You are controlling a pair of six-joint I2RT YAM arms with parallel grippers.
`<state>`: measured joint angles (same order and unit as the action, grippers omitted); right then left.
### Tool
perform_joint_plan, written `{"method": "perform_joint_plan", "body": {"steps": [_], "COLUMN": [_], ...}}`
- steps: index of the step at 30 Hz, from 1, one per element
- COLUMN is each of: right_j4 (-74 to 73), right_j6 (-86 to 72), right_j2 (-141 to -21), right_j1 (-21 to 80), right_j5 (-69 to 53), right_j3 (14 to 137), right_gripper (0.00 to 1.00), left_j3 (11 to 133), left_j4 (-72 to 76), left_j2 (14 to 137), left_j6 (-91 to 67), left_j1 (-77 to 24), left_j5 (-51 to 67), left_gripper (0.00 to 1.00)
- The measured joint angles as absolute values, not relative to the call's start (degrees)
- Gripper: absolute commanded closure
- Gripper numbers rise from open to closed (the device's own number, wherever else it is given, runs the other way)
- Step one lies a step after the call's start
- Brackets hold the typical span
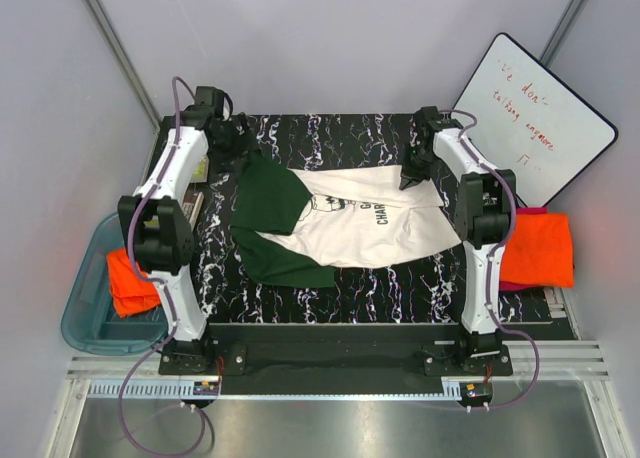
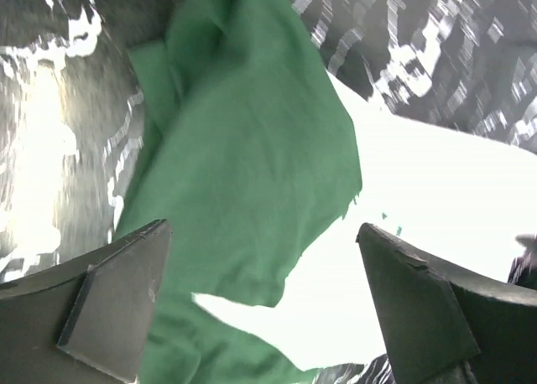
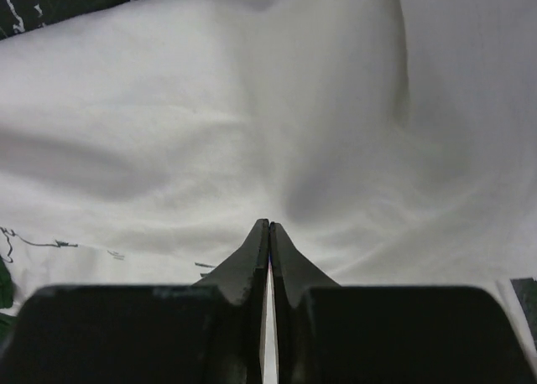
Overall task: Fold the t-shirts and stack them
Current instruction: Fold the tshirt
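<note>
The tee (image 1: 350, 228) lies flat on the mat (image 1: 400, 288), with its long axis running left to right and its green end toward the left arm. Two orange tees (image 1: 130, 283) sit off the mat, one in the bin (image 1: 85, 318) and one at right. At the far edge, the left gripper (image 1: 240, 150) hovers over a sleeve (image 2: 252, 149), fingers spread and empty. The right gripper (image 1: 411, 178) is clenched at the far-right corner. No creases converge on its tips, so it probably pinches no cloth.

A red-scribbled whiteboard (image 1: 535, 118) is leaning beyond my black marbled mat's (image 1: 340, 138) far-right corner; a blue plastic bin (image 1: 92, 330) is sitting off its left edge.
</note>
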<state>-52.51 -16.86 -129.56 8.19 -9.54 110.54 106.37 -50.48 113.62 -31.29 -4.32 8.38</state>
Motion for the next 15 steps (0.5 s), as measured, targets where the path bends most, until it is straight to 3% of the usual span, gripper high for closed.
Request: {"method": "perform_joint_plan", "body": {"steps": [1,2,7,15], "right_j4": [-52.38,-52.36,-54.11,-58.00], "right_j6": [-16.86,-16.86,-16.93,-17.43], "right_j2": [-130.63,-131.70,-137.27,-140.75], "right_j1": [8.19,8.19,8.19,8.21], "right_j5": [-9.54,-9.56,-9.52,-8.58], "right_j3": [111.44,112.14,116.66,123.17], "right_gripper": [0.93,0.93,0.96,0.96], "left_j3": [105.06,104.18,101.30,104.14], "left_j4": [-50.61,-50.59,-50.68,-57.34], "left_j2": [111.53,110.15,109.03,124.57], "left_j6": [-30.89,-30.68,-27.14,-26.52], "left_j1": [-5.04,-5.76,-10.28,-12.51], "left_j5": [8.27,8.12,7.55,7.01], "left_gripper": [0.86,1.00,1.00,1.00]}}
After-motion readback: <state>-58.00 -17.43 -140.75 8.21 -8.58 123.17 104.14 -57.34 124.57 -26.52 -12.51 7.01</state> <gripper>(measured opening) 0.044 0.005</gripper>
